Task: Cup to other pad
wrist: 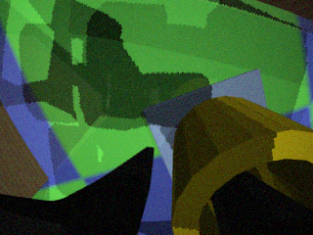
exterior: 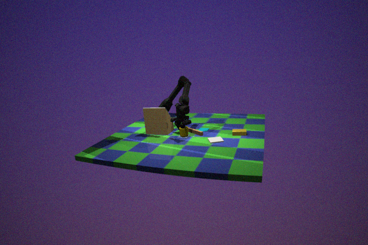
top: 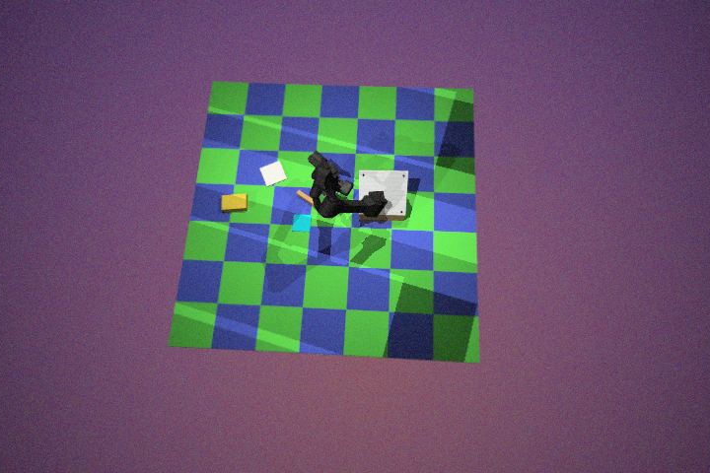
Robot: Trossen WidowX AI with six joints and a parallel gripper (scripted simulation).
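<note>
The yellow cup (exterior: 184, 132) (wrist: 210, 134) stands upright on a pale pad (wrist: 242, 88). The arm hides the cup in the top view. My gripper (exterior: 181, 127) (wrist: 180, 159) is down at the cup's rim, partly open. In the wrist view one dark finger is outside the cup wall with a gap to it, and the other reaches over the cup's dark opening. No marbles can be made out there. A flat cyan square (top: 301, 223) (exterior: 204, 129) and a thicker white square (top: 272, 172) (exterior: 215, 139) lie apart from the cup.
A tall box (top: 374, 183) (exterior: 157, 121) with a pale top stands close beside the cup and arm. A thin wooden bar (top: 304, 196) (exterior: 196, 131) lies near the cup on its other side. A yellow block (top: 234, 202) (exterior: 239, 132) lies farther off.
</note>
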